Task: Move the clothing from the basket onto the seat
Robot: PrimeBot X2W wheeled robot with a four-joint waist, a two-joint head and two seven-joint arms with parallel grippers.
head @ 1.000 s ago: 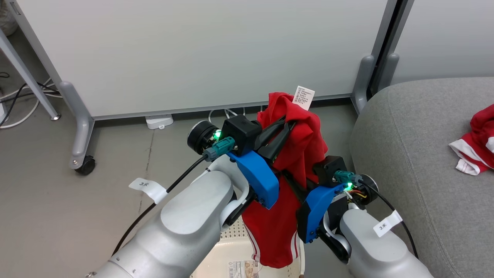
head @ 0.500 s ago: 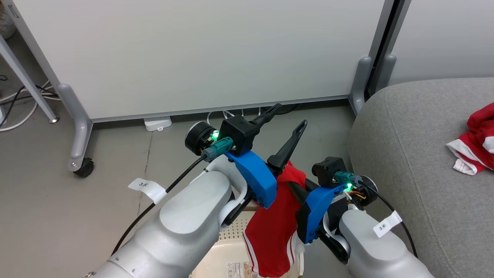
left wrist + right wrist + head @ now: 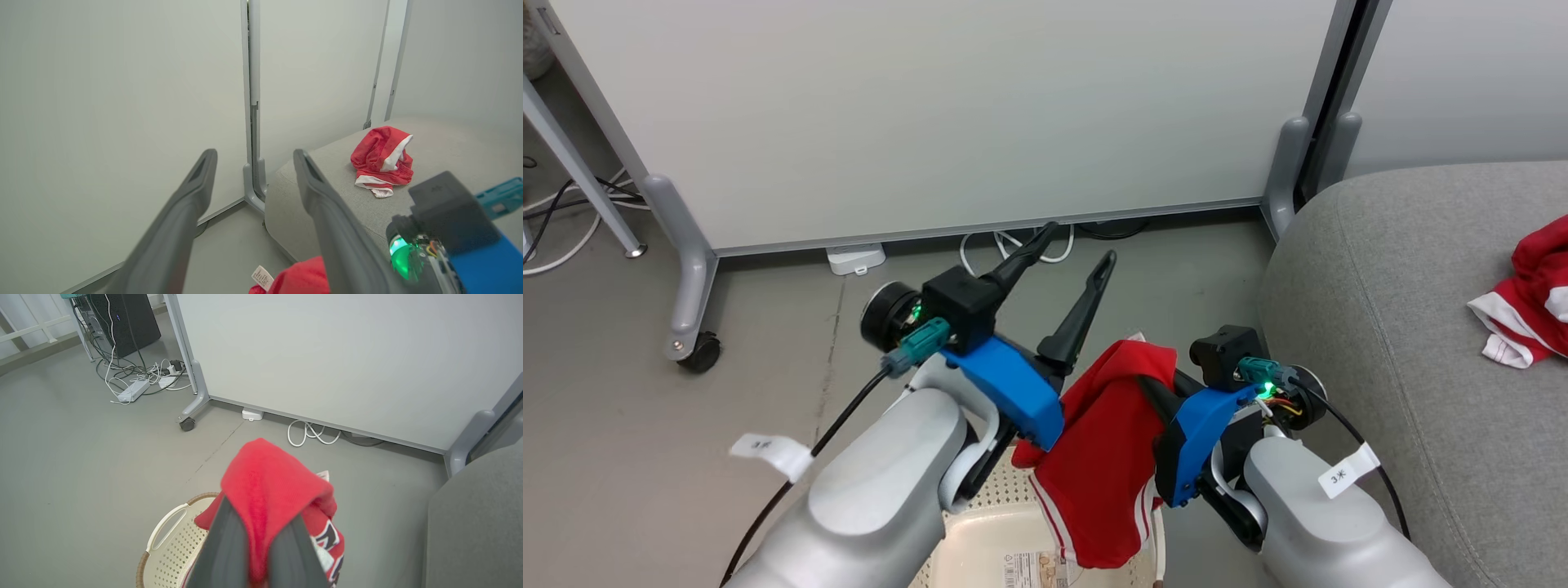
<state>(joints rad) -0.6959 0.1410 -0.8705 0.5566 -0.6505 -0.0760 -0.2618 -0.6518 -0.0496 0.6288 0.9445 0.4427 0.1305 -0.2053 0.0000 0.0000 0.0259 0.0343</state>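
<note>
**A:** Start at the jaws. How does the right gripper (image 3: 259,526) stand?

**B:** Its jaws are clamped on a red garment (image 3: 265,477). In the right wrist view the two dark fingers (image 3: 229,543) sit close together with a fold of cloth pinched between them. The fabric drapes over their tips, so the tips are hidden.

**A:** And the left gripper (image 3: 1078,245)?

**B:** Its jaws are spread wide with nothing between them. It points up towards the pale partition panel (image 3: 972,106). The left wrist view looks straight through the gap at the panel's grey post.

**A:** Where does the garment hang?

**B:** It hangs in the air between the two wrists, with its lower end over the basket (image 3: 980,547). The head view shows white stripes on its left edge. A blue wrist housing covers its right side. I can't tell whether its hem touches the basket. A small white care tag (image 3: 262,277) pokes out near the top, and its print is too small to read.

**A:** How much of the basket shows?

**B:** Not much. The bottom edge of the head view cuts it off and the left forearm covers part of it. You can see perforated cream wall and a label (image 3: 1033,567) on the floor of it. The right wrist view adds one handle slot and a piece of the brown rim.

**A:** And the seat?

**B:** The grey seat (image 3: 1380,327) lies to the robot's right. A second red garment (image 3: 380,161) lies crumpled on it, well apart from the grippers. The frame edge crops that garment in the head view, but it shows whole in the left wrist view.
</note>
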